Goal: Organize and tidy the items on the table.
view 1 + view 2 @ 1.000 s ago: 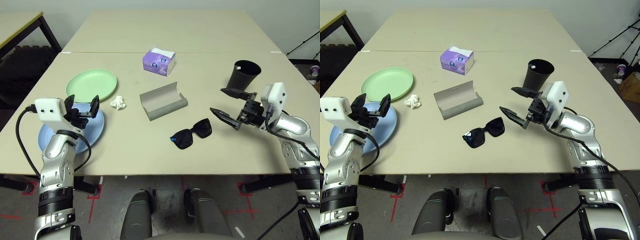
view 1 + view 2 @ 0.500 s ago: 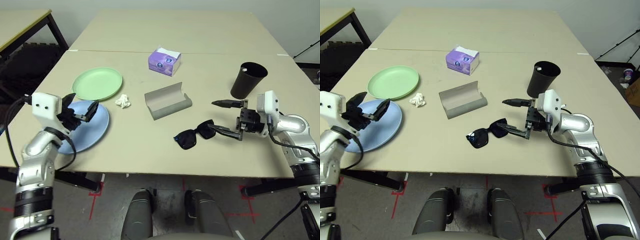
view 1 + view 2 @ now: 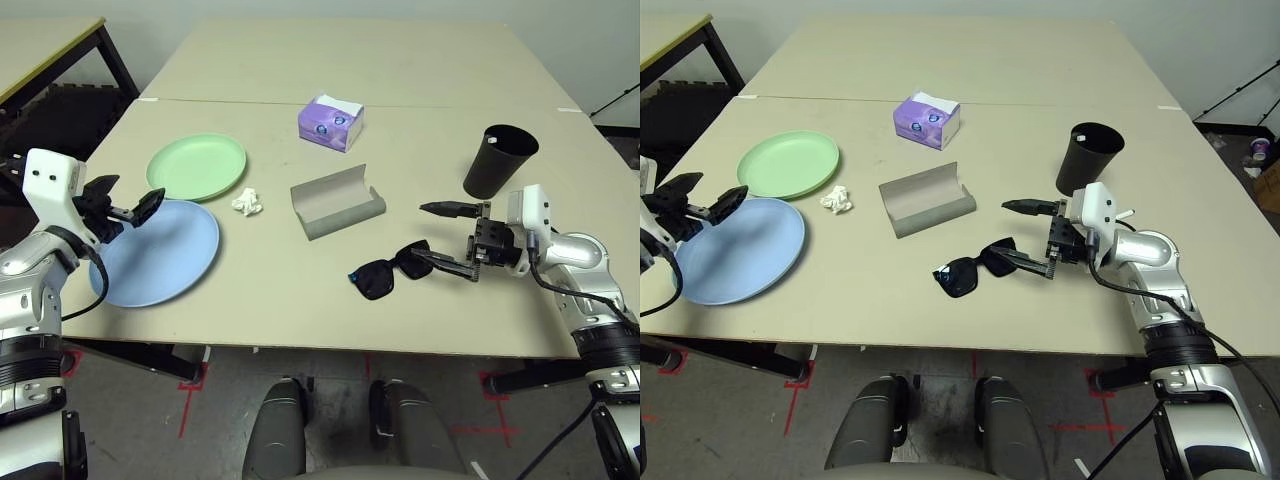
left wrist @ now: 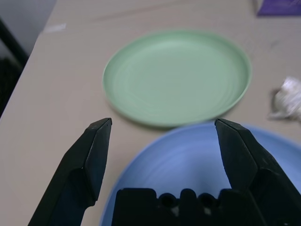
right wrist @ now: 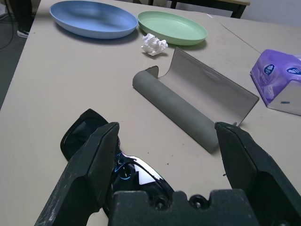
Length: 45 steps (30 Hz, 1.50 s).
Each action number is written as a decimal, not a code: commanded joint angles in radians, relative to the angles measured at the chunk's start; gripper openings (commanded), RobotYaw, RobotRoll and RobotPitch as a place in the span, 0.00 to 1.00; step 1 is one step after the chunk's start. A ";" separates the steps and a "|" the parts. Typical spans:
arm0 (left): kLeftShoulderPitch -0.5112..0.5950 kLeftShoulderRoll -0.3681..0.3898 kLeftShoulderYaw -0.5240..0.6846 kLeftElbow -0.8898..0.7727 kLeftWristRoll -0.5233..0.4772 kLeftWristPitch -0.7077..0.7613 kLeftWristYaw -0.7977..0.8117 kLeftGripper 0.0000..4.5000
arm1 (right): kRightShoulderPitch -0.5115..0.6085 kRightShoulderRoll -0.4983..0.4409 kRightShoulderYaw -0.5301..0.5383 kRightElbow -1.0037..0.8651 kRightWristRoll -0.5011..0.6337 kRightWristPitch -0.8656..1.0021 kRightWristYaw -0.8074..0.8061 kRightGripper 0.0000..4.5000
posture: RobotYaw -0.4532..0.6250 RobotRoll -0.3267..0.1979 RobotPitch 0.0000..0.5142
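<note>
Right pincer (image 3: 447,238) spread, its near finger above the black plastic sunglasses (image 3: 388,271), which lie on the pale beige table (image 3: 260,290) near the open grey oblong case (image 3: 336,201). Straddle the near lens before you pinch. Left pincer (image 3: 128,202) spread over the blue round plate (image 3: 158,251).

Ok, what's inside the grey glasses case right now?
Nothing visible: the grey glasses case lies open on the table, its pale lining bare. The black sunglasses sit outside it, by the open right gripper. The trough behind its front wall is hidden.
</note>
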 commanded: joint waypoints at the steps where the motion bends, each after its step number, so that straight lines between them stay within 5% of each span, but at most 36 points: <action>1: 0.077 0.007 0.015 -0.049 0.011 0.046 0.016 0.99 | 0.001 -0.014 0.006 -0.027 -0.002 0.009 0.002 1.00 | 0.44 0.62 0.21; 10: 0.212 0.019 0.085 -0.161 -0.006 0.145 0.034 0.99 | -0.008 -0.050 0.035 -0.075 0.003 0.038 0.068 1.00 | 0.46 0.62 0.21; 45: 0.241 -0.055 0.174 -0.080 -0.046 0.110 0.088 0.99 | 0.022 -0.034 0.045 -0.205 0.047 0.186 0.028 1.00 | 0.45 0.62 0.22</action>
